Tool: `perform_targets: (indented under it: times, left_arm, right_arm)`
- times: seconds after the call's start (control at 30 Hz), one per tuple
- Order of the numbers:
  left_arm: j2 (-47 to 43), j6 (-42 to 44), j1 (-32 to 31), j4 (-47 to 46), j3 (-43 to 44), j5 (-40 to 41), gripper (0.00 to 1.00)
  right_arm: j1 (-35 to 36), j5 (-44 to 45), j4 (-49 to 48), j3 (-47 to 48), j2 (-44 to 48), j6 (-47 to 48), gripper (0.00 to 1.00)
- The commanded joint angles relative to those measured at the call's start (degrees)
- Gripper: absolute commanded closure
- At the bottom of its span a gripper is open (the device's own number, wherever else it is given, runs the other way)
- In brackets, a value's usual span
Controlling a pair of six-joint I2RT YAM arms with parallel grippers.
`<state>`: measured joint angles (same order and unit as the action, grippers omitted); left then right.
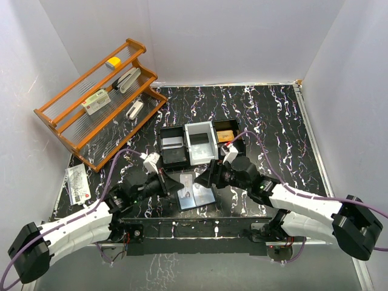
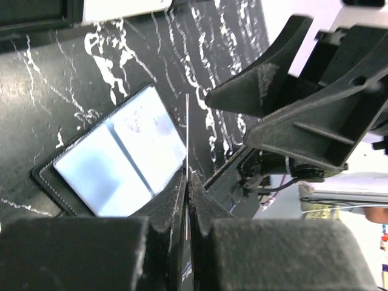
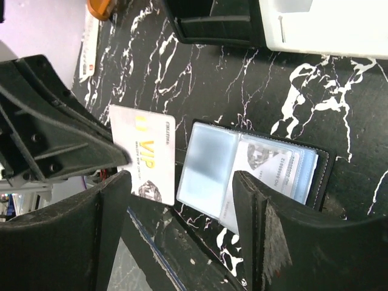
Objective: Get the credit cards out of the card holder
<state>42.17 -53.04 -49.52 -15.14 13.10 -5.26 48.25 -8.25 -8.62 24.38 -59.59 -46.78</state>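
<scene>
The card holder [image 1: 199, 196] lies open on the black marbled table, blue-grey inside up, also in the left wrist view [image 2: 115, 163] and the right wrist view [image 3: 254, 167]. A white card [image 3: 276, 168] sits in its right clear pocket. The left pocket looks empty. My left gripper [image 1: 177, 184] is shut on a white VIP card [image 3: 145, 154], held above the left half of the holder and seen edge-on in the left wrist view [image 2: 187, 130]. My right gripper [image 1: 207, 177] is open and empty, hovering over the holder's far edge, its fingers [image 3: 267, 224] either side.
A black three-compartment tray [image 1: 171, 144] with a white middle bin [image 1: 201, 142] stands just behind the holder. A wooden rack [image 1: 100, 100] with small items is at the back left. A flat packet [image 1: 77, 185] lies at the left edge.
</scene>
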Motion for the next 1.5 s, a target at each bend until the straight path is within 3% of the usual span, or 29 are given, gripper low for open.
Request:
perform_targets:
  times: [0.0,0.13,0.33,0.5,0.8,0.93,1.0,1.23,1.4,1.47]
  left_arm:
    - [-1.13,-3.12,8.06,-10.67,-2.41,-12.74,1.0]
    - [-0.34,-7.51,13.94,-18.16,-4.92,-20.92,1.0]
    - [3.96,-15.35,14.18,-33.42,-8.3,-26.04,1.0]
    - [1.16,-17.31,14.18,-32.01,-8.53,-25.84,1.0]
    - [-2.18,-17.69,14.18,-29.98,-8.35,-26.1,1.0]
    - [-2.09,-18.43,14.18,-30.31,-8.44,-26.41,1.0]
    - [-2.77,-18.03,14.18,-28.67,-8.16,-26.01,1.0]
    - [-3.57,-16.14,14.18,-25.2,-7.67,-24.76,0.99]
    - [-5.71,-11.76,14.18,-16.07,-5.32,-21.33,0.26]
    - [-8.05,-8.33,14.18,-7.34,-2.57,-16.85,0.1]
  right_arm:
    - [-0.58,1.5,-7.45,-0.76,4.03,-0.1,0.34]
    - [-1.18,-4.1,-9.06,-0.92,4.98,-1.06,0.34]
    - [-1.67,-16.59,-17.87,-1.08,0.16,-5.64,0.35]
    - [-1.68,-20.14,-19.4,-0.56,-1.92,-7.98,0.42]
    - [-1.67,-28.05,-32.7,-1.98,-6.7,-15.74,0.68]
    - [-1.67,-28.3,-33.78,-1.01,-8.06,-16.55,0.86]
    - [-1.69,-28.87,-33.15,-0.29,-8.17,-16.28,1.0]
    - [-3.52,-27.55,-29.36,1.24,-7.1,-14.78,1.0]
    - [-3.75,-25.64,-17.16,6.3,-7.17,-7.81,1.0]
    - [-3.85,-21.83,-10.45,8.77,-6.07,-3.13,1.0]
